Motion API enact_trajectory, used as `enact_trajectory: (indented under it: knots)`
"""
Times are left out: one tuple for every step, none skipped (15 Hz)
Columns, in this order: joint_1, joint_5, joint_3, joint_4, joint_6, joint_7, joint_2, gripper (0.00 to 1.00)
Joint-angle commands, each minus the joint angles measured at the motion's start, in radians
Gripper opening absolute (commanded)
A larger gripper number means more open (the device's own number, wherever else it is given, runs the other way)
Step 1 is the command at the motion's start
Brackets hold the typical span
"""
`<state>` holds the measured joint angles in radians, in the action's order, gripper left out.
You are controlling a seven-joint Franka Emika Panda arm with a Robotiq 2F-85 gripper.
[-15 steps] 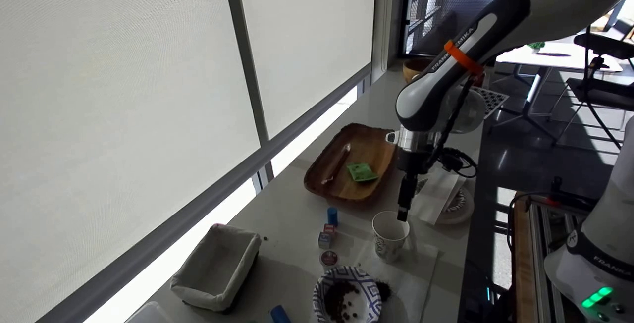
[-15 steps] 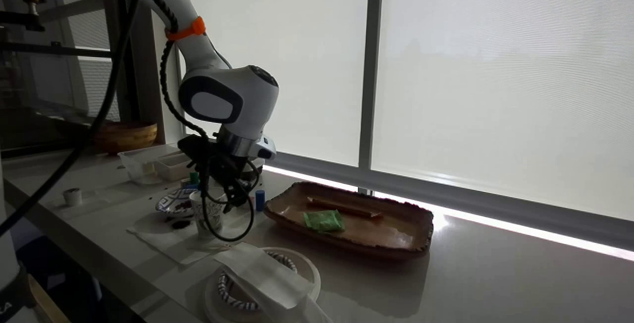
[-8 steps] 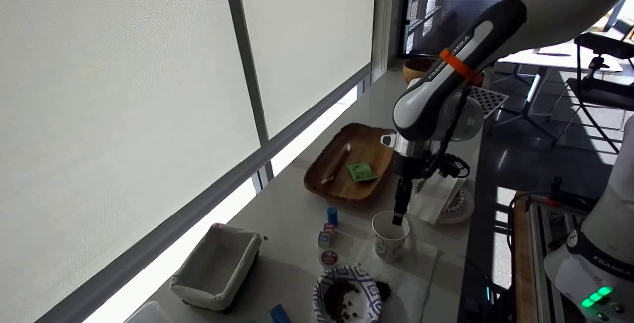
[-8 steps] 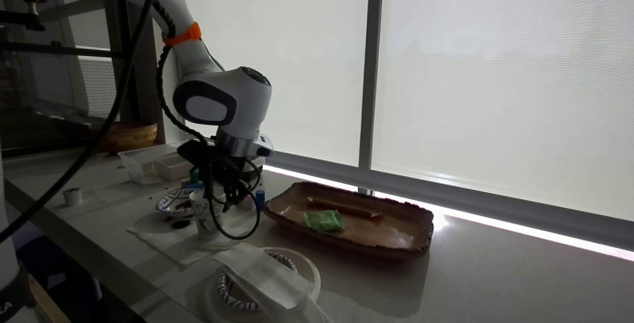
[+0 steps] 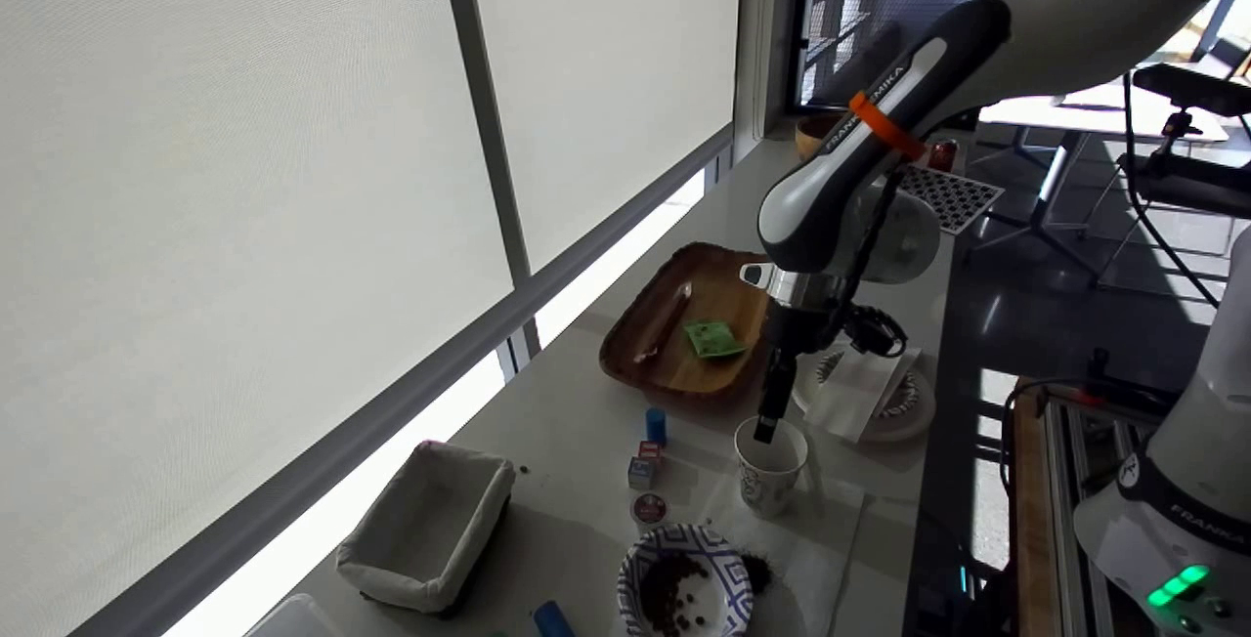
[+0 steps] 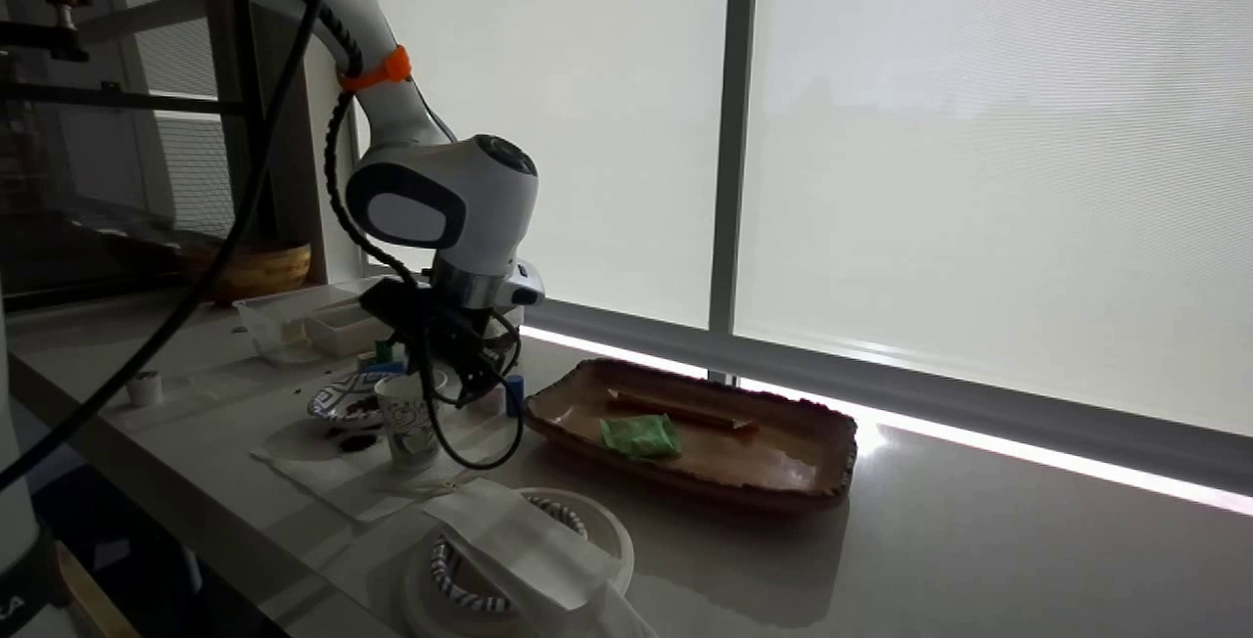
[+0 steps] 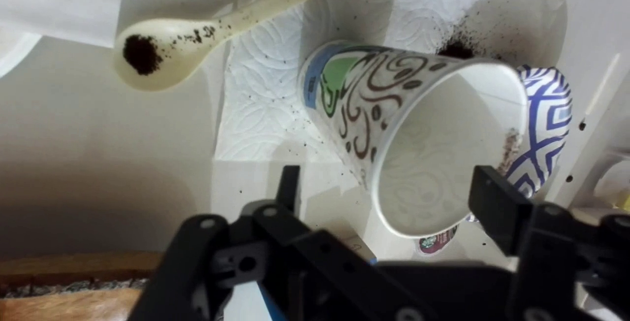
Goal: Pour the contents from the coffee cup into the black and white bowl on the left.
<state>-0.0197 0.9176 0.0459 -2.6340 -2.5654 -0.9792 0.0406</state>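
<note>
Your black fingers [image 7: 502,212] stand spread wide near the mouth of the tapered white paper coffee cup with brown swirls [image 7: 369,99]; in the wrist view part of the cup's rim shows in the gap between them, but you cannot tell whether either one touches it. The cup stands upright on a quilted white paper towel [image 5: 811,554] laid on the pale counter [image 5: 577,412], with a brown smear [image 7: 510,148] inside near its rim. Near the cup you have the round bowl with a dark-blue-and-white geometric pattern [image 5: 708,544], holding dark brown bits [image 5: 665,590]; a small heap of dark grounds [image 7: 455,49] lies just beside that bowl. A cream-coloured spoon [image 7: 229,25] carries more grounds in its scoop, and a rectangular brown wooden tray [image 6: 773,477] holds a crinkled green packet [image 6: 641,435].
</note>
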Motion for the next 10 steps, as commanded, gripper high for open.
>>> enact_trajectory:
  knots:
    - [-0.006,0.033,0.010,0.029,-0.024,-0.041,0.047,0.64]
    - [-0.004,0.027,0.010,0.033,-0.023,-0.038,0.052,0.55]
    - [-0.003,0.023,0.011,0.036,-0.025,-0.035,0.057,0.47]
    - [-0.003,0.012,0.011,0.036,-0.029,-0.027,0.061,0.39]
    - [-0.003,0.002,0.011,0.038,-0.031,-0.021,0.065,0.31]
    - [-0.002,-0.004,0.011,0.039,-0.030,-0.019,0.068,0.23]
    - [0.002,-0.005,0.009,0.043,-0.018,-0.023,0.070,0.17]
    - [0.004,-0.005,0.009,0.045,-0.013,-0.025,0.072,0.08]
    - [0.006,-0.010,0.007,0.049,-0.010,-0.022,0.077,0.01]
    - [0.008,-0.012,0.006,0.052,-0.008,-0.021,0.081,0.00]
